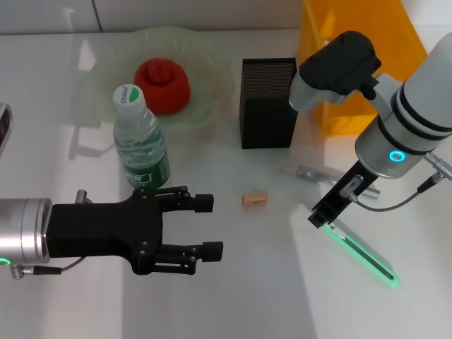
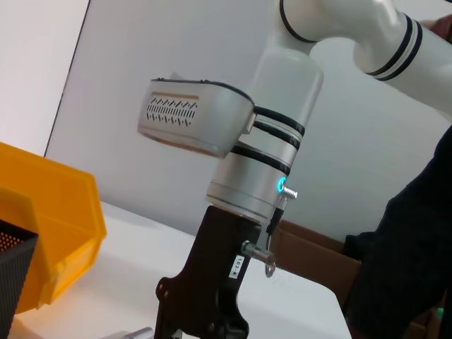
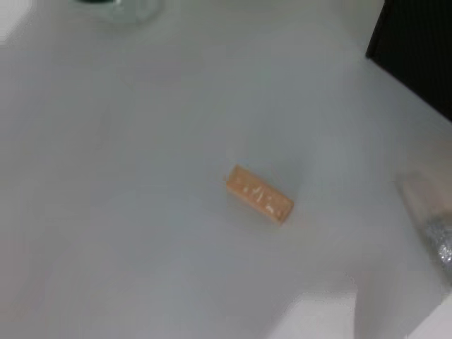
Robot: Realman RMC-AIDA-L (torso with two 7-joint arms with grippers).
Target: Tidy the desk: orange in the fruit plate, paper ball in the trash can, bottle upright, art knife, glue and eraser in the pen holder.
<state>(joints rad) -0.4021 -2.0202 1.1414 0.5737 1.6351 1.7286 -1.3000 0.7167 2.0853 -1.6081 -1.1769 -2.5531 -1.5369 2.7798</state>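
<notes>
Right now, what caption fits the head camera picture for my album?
Open left gripper hovers near upright bottle; eraser lies before pen holder.

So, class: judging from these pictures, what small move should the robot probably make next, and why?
Probably lift the art knife in the right gripper toward the pen holder. The bottle already stands upright, while the knife and eraser still lie on the table, outside the pen holder.

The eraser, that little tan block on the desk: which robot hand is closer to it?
Probably the right, narrowly. The left hand hangs open higher up, in front of the eraser, toward the robot's left. The right hand is low, to the eraser's right.
</notes>
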